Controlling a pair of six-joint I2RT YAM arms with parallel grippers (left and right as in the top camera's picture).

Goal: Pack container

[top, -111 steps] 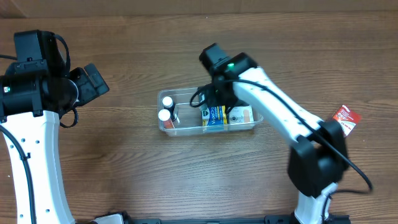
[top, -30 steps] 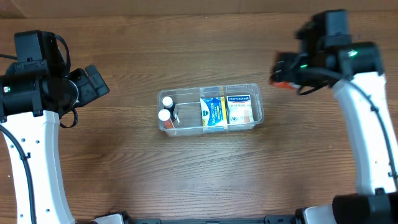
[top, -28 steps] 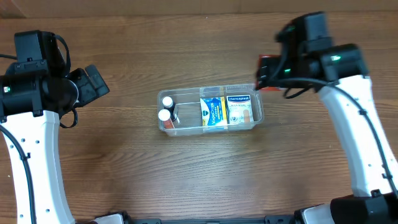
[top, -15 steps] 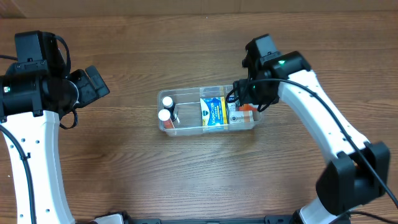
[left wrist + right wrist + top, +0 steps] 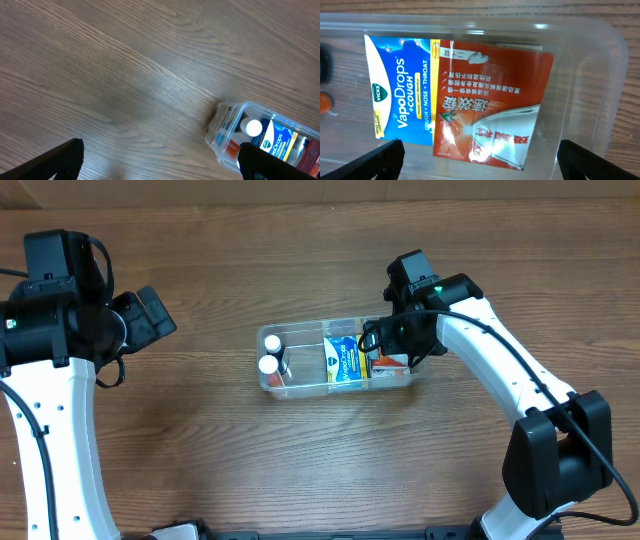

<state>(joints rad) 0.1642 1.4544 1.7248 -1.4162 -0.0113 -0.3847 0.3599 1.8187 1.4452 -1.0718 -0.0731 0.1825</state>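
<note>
The clear container [image 5: 300, 330] sits mid-table. It holds two white-capped bottles [image 5: 269, 354] at its left end, a blue Vicks VapoDrops box [image 5: 342, 360] and a red packet [image 5: 392, 362] at its right end. My right gripper [image 5: 395, 340] hovers over that right end. In the right wrist view its fingers [image 5: 480, 160] are wide apart and the red packet [image 5: 490, 105] lies loose inside the container [image 5: 615, 75], overlapping the blue box [image 5: 400, 85]. My left gripper [image 5: 150, 312] is open and empty, raised well left of the container [image 5: 225, 145].
Bare wooden tabletop [image 5: 200, 460] surrounds the container. The left wrist view shows the container's left end with a white bottle cap [image 5: 253, 127] and the blue box [image 5: 280, 142].
My right arm brought the red packet from the far right to the container's right end and let it go there. The left arm has not moved.
</note>
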